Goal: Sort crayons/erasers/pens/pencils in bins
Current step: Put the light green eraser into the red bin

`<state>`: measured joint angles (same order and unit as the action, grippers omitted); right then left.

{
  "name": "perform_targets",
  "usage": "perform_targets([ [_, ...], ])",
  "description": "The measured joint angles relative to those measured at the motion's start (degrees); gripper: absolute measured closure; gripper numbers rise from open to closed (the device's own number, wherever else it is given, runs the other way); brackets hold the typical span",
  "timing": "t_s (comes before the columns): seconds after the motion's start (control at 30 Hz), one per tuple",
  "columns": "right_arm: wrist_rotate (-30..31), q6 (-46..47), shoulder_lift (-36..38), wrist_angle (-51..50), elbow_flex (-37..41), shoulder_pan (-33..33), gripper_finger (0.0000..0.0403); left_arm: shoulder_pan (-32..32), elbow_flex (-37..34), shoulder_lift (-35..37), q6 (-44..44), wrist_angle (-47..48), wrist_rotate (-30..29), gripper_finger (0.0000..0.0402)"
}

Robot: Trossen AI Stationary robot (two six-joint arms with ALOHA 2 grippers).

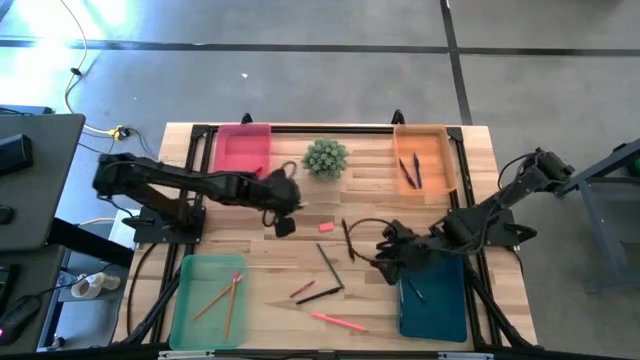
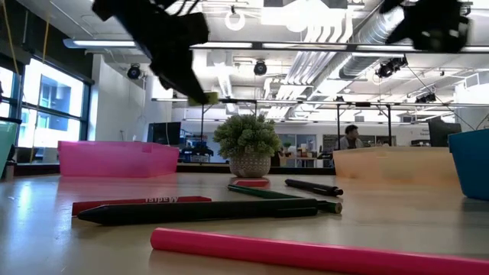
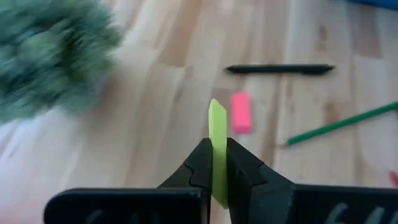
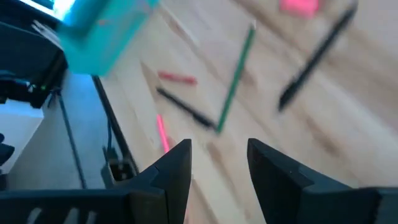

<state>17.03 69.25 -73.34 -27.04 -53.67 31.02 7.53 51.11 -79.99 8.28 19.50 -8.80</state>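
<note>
The left gripper (image 3: 217,171) is clamped on a yellow-green eraser (image 3: 217,146), which stands upright between its fingers, above the table (image 1: 300,250) just right of the pink bin (image 1: 242,148) and left of the small potted plant (image 1: 326,157); the right gripper (image 4: 217,165) has its fingers spread with nothing between them, hovering near the left edge of the teal-blue bin (image 1: 435,298), which holds one dark stick.

On the bare table a pink eraser (image 1: 325,226) lies near the middle, with a black pen (image 1: 346,240) just to its right; nearer the front lie a dark green pencil (image 1: 329,264), a red crayon (image 1: 302,289), a dark pen (image 1: 318,295) beside the crayon, and a pink-red pencil (image 1: 338,321) closest to the near edge.

The light green bin (image 1: 208,300) at the near left holds two orange pencils (image 1: 228,298); the orange bin (image 1: 422,158) at the far right holds two dark sticks (image 1: 411,170), too small to tell apart; the pink bin at the far left shows a small red thing in its near right corner.

In the low view a person (image 2: 350,138) sits far back in the room beyond the table.
</note>
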Motion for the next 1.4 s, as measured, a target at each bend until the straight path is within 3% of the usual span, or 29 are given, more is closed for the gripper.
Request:
perform_targets([
  [0.3,5.4,-16.8,0.1,-0.1,-7.2,-7.6,0.0254,9.0,-7.8,13.0,0.3,3.4,-0.9,0.0397],
  [0.63,5.1,-22.9,0.0,-0.9,-10.2,-17.0,0.0254,22.5,-8.3,21.2,-4.0,10.5,-0.5,0.0397],
  [0.9,3.5,-31.4,0.0,-6.8,-11.2,-24.5,0.0254,34.6,-8.3,19.6,-2.1,13.6,4.2,0.0397],
  [1.1,-2.2,-36.4,-1.4,-9.1,-11.2,-30.5,0.0254,40.4,-8.3,17.0,1.3,15.8,7.1,0.0397],
  [1.4,-7.9,-31.4,-8.9,-11.1,-11.2,-32.5,0.0254,43.4,-8.3,12.4,3.6,21.1,7.0,0.0397],
])
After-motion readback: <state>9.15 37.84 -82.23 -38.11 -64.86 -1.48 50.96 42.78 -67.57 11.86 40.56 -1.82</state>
